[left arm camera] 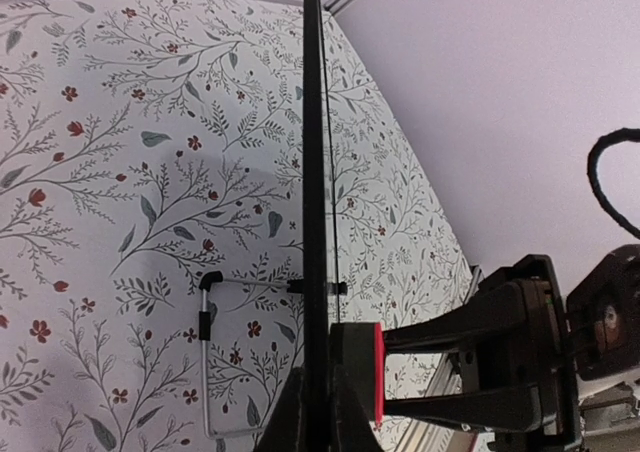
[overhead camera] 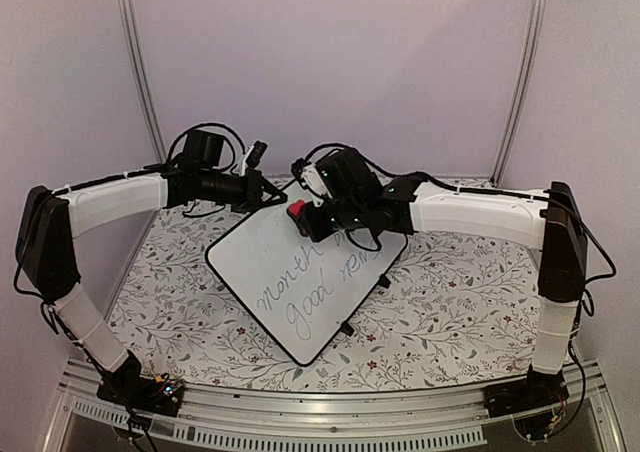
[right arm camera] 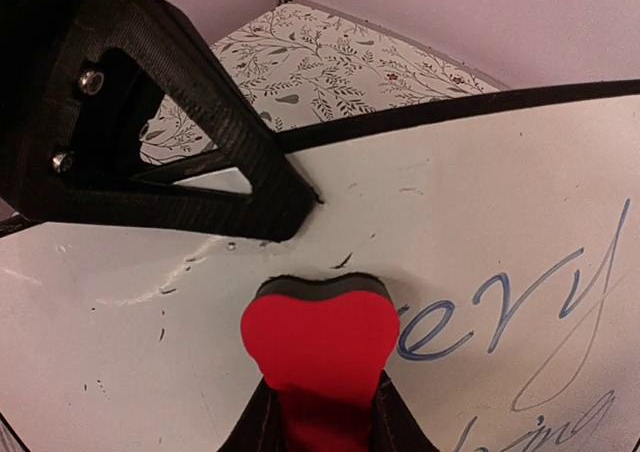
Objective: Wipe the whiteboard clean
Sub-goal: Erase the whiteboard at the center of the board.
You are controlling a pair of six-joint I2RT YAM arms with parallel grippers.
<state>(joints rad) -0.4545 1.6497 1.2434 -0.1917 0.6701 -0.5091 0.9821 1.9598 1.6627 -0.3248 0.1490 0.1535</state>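
Note:
The whiteboard lies tilted on the table, with grey handwriting across its middle and lower half. My left gripper is shut on the board's far top edge. In the left wrist view the board's edge runs straight up from between my left gripper's jaws. My right gripper is shut on the red eraser and presses its dark felt side against the board near the top. In the right wrist view the eraser sits squeezed in my right gripper on the white surface. Blue script lies just to its right.
The table has a floral cloth. The board's wire foot stands on the cloth behind it. My left finger crosses the top left of the right wrist view. Pale lavender walls close in the back and sides.

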